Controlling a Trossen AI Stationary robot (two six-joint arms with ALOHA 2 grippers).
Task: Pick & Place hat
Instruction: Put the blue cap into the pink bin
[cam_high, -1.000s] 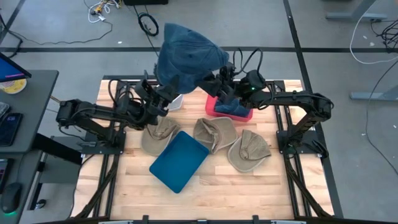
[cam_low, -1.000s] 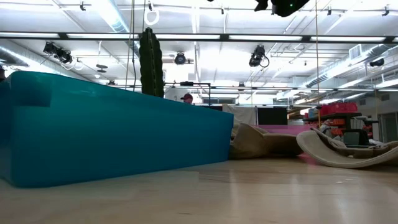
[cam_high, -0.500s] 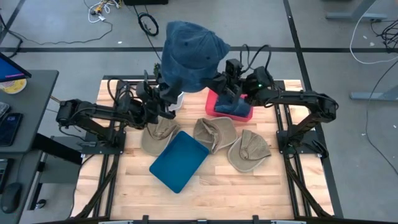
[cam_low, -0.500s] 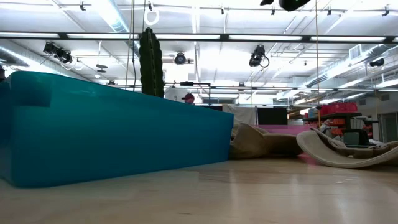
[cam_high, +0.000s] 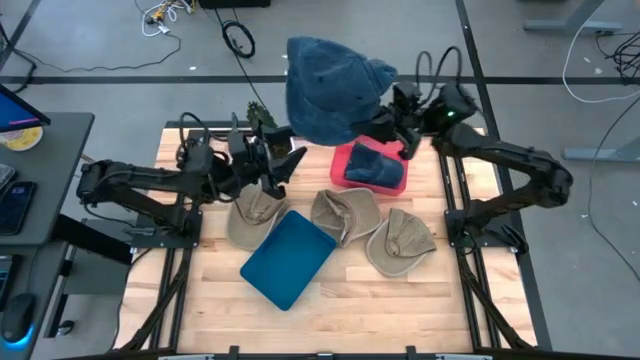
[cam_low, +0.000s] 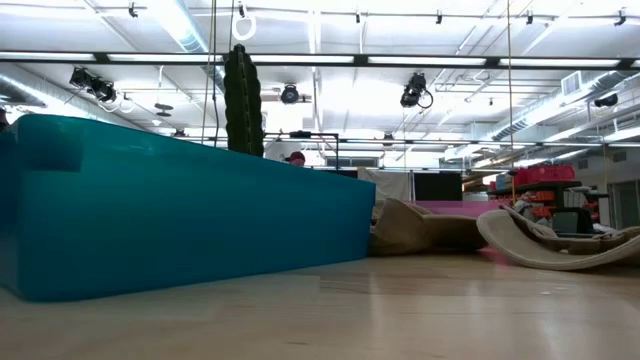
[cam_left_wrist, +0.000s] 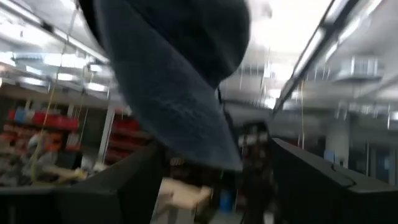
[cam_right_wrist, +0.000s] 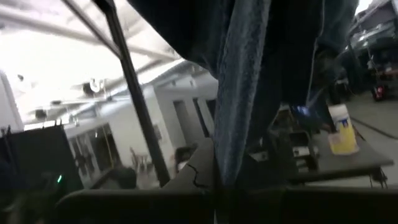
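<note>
One blue denim hat (cam_high: 335, 88) aloft, pinched in right gripper (cam_high: 392, 128); fingertips hidden by fabric.
Left gripper (cam_high: 283, 165) fingers spread, empty; it let go since 0.5 s ago; hat shifted right.

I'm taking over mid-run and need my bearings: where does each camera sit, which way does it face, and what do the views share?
High view: above the table, looking down; both arms, right gripper holding the blue hat aloft, left gripper open beside it.
Low view: at tabletop height, looking level past the teal tray and tan hats; no arm shows.
Left wrist view: looks up past its open fingers at the hat.
Right wrist view: fingers closed on denim.
Shared: the hat in the high and both wrist views; the tray in high and low.
</note>
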